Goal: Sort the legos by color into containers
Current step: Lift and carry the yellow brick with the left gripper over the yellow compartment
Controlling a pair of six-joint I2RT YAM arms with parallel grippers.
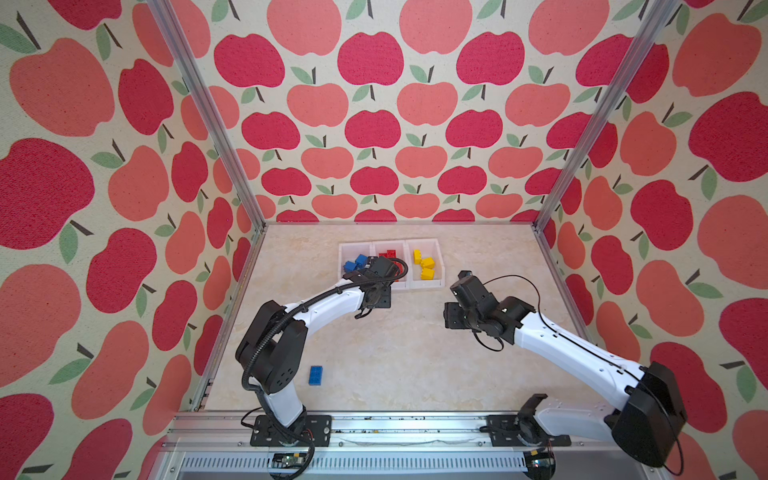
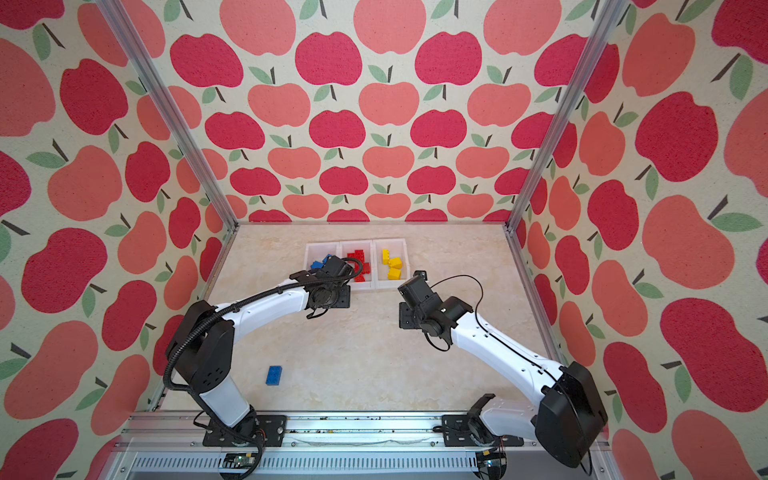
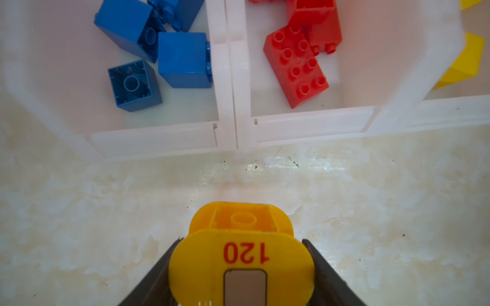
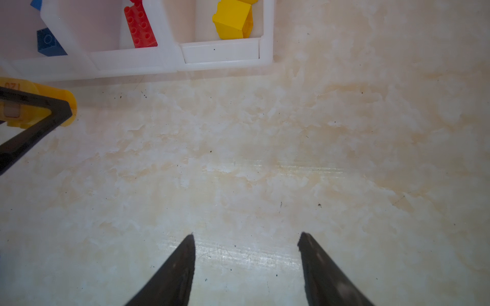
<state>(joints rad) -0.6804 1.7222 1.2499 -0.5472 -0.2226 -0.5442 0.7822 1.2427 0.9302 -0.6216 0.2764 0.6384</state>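
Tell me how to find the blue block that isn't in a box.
Look at the near edge of the table, by the foot of the left arm. A flat, oblong blue block lies there all alone. The other blue blocks are piled in the leftmost white box at the far side.

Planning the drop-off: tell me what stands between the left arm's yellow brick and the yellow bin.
Only the red bin: the yellow brick, held in the jaws of the left gripper, hangs before its front corner, and the yellow bin lies beyond it. The open right gripper hovers aside over the table.
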